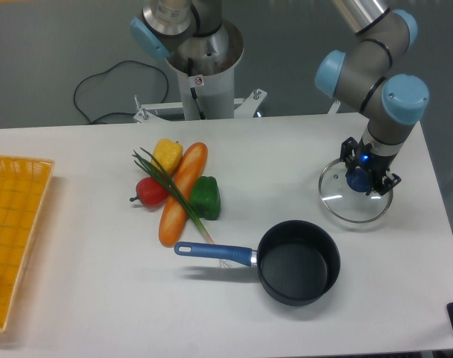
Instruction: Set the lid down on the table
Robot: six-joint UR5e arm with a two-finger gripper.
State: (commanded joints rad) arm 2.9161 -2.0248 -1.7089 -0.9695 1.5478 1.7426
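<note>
1. Lid first: the round clear glass lid with a thin metal rim and blue centre knob is at about 3 o'clock against the large white bench, at the surface or a little above it; I cannot tell for certain whether it touches.
2. Risk, as I judge it: if the rim is not fully down, letting go would make the glass drop and rattle or slide toward the near right edge; lifting away with the knob pinched would drag it back up.
3. The black two-finger gripper points straight down over the knob, its fingers close on either side and seemingly clenched around it, though the narrow gap is hard to read.
4. At 7 o'clock from the lid stands the black saucepan with a blue handle, uncovered, near but apart.
5. Further off at 9 o'clock lie toy vegetables, and a yellow woven basket at the far left edge.
</note>
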